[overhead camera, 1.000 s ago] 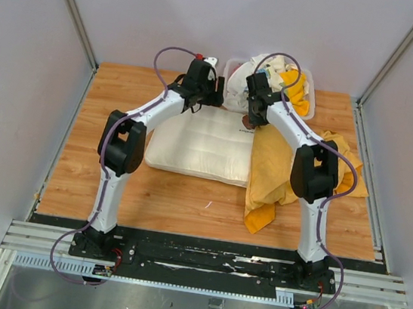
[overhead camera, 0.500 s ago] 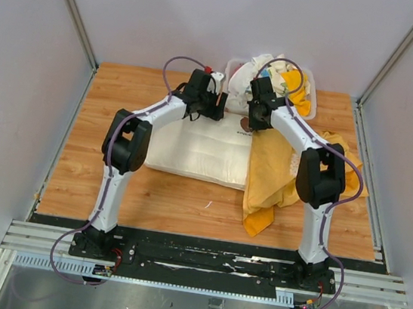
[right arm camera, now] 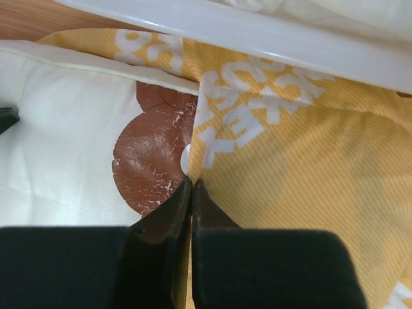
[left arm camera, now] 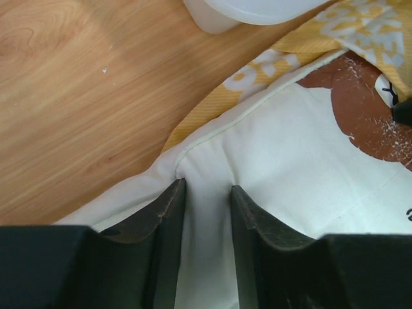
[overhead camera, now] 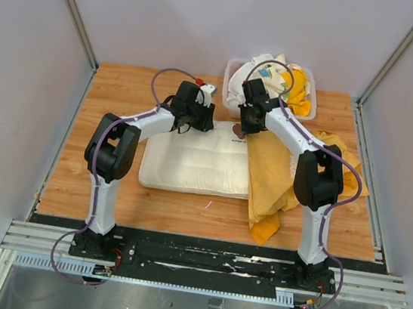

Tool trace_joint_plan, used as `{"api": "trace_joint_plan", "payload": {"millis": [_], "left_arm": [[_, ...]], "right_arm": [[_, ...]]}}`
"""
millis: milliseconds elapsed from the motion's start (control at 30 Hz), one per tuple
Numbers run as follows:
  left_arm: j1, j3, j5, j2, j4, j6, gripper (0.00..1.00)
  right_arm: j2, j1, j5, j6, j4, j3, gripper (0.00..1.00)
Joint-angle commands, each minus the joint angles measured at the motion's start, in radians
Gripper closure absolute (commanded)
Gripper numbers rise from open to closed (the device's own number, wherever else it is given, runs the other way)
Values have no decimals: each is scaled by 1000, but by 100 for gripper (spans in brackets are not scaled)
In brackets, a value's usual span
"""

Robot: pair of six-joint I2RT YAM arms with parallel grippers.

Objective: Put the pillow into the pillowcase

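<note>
A wooden tabletop (overhead camera: 111,188) with a light, streaked grain is seen enclosed on three sides by plain pale grey walls (overhead camera: 21,61). The corners are edged by slanting aluminium rails (overhead camera: 72,7). Along the near edge a black strip and a silver slotted rail (overhead camera: 207,265) are laid (a grey metal surface is seen below them). The scene is lit evenly and softly, with no hard shadows cast.

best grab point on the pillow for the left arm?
Probably the far-left corner of the pillow, from above. It lies flat on the table, so only the seamed edge gives a pinchable ridge, and that end is clear of the pillowcase. The left gripper already straddles it, jaws partly closed.
</note>
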Motion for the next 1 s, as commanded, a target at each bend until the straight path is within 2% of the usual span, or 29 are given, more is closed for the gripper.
{"api": "trace_joint_plan", "payload": {"millis": [0, 67, 100, 567, 967], "left_arm": [[-13, -18, 133, -5, -40, -13, 74], [-19, -17, 138, -6, -40, -19, 95], [-21, -19, 141, -8, -39, -25, 99], [-66, -14, 148, -122, -28, -139, 100], [-67, 35, 128, -147, -26, -199, 100]], "right_arm": [[17, 31, -45, 3, -53, 28, 99], [16, 31, -45, 2, -53, 26, 99], [15, 33, -45, 2, -54, 26, 99], [-10, 90, -149, -56, -46, 138, 99], [0, 118, -274, -80, -32, 241, 99]]}}
